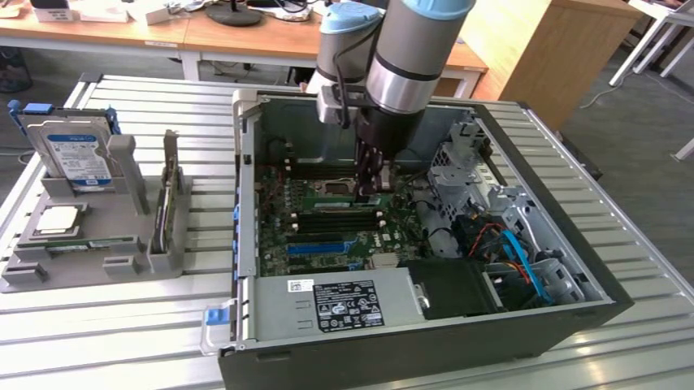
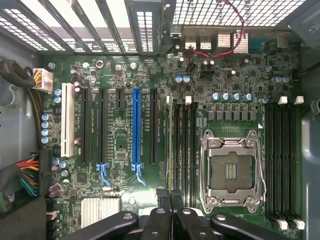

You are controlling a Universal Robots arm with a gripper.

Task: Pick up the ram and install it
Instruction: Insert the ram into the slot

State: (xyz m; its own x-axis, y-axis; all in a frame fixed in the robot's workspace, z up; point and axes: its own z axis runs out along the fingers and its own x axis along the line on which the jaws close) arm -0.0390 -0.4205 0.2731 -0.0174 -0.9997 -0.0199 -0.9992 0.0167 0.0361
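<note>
Arm reaching down into open PC case, gripper hanging just over mobo. Fingers pinching narrow, nearly tgthr, clamping on ram. Ram standing edge-on, lining up w/ one of the black mem slots, CPU socket sitting beyond those. Can't tell if ram is seating fully.
</note>
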